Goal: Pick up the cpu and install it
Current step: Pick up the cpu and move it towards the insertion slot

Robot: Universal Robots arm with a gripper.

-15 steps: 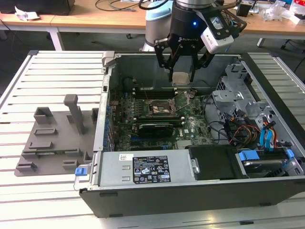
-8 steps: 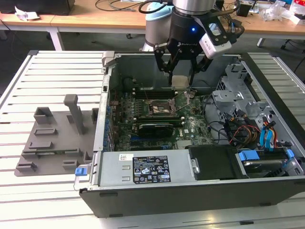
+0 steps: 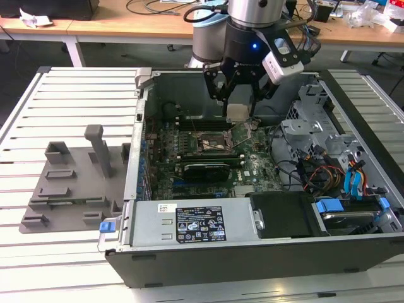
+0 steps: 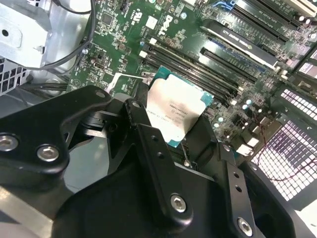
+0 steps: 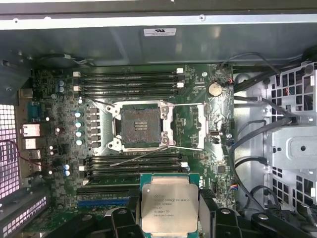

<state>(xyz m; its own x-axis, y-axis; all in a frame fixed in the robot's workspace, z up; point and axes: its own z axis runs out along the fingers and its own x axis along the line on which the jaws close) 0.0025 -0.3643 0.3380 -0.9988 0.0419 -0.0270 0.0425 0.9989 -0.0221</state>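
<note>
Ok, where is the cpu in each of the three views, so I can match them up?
Exterior view: the cpu is clamped between the fingers, above the motherboard, toward the exterior view's right of the socket.
First wrist view: the cpu sits between the fingers, apart from the empty socket.
Second wrist view: the cpu shows its metal top between the fingers.
Shared landmark: the black memory slots.

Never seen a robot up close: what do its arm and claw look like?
The arm is a silvery metal cylinder ending in a black collar with a small blue light. A white-grey box sits beside it. The gripper is black jointed links with silver bolts.
</note>
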